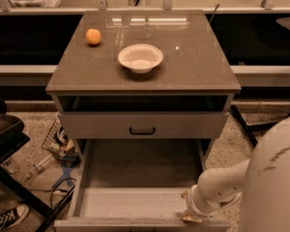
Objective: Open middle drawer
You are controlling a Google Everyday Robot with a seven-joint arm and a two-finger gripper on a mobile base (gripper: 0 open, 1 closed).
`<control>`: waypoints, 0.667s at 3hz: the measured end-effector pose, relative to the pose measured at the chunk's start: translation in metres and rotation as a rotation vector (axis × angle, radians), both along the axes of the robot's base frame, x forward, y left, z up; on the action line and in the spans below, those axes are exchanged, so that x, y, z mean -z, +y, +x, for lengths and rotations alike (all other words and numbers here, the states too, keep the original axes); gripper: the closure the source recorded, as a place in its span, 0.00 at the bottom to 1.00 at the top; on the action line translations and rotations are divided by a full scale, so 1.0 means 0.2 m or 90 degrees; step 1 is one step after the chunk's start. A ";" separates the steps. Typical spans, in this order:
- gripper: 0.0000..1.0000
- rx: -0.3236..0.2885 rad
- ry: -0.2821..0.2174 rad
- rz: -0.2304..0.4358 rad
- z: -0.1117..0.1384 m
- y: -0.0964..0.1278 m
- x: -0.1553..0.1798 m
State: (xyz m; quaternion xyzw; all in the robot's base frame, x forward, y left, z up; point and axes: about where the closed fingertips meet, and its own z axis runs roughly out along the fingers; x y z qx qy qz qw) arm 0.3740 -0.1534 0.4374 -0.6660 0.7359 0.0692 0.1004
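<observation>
The middle drawer [130, 203] is pulled far out of the grey-brown cabinet [193, 71] toward the camera. It is a wide shallow box and it is empty. Its front edge lies along the bottom of the view, and its handle is out of view. My gripper [189, 217] sits at the right end of that front edge, at the tip of my white arm [224, 185]. The wrist hides it. The taller drawer [96, 125] above, with a dark handle [142, 130], is closed. The lowest drawer is out of view.
A white bowl [140, 57] and an orange fruit [93, 36] sit on the cabinet top. My arm's large white shell [275, 178] fills the lower right. Cables, bottles and clutter [58, 144] lie on the floor at left, with a dark stand [5, 134] and a sneaker [7, 216].
</observation>
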 end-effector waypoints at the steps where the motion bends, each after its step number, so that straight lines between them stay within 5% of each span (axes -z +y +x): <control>1: 0.00 0.000 0.000 0.000 0.00 0.00 0.00; 2: 0.00 0.000 0.000 0.000 0.00 0.00 0.00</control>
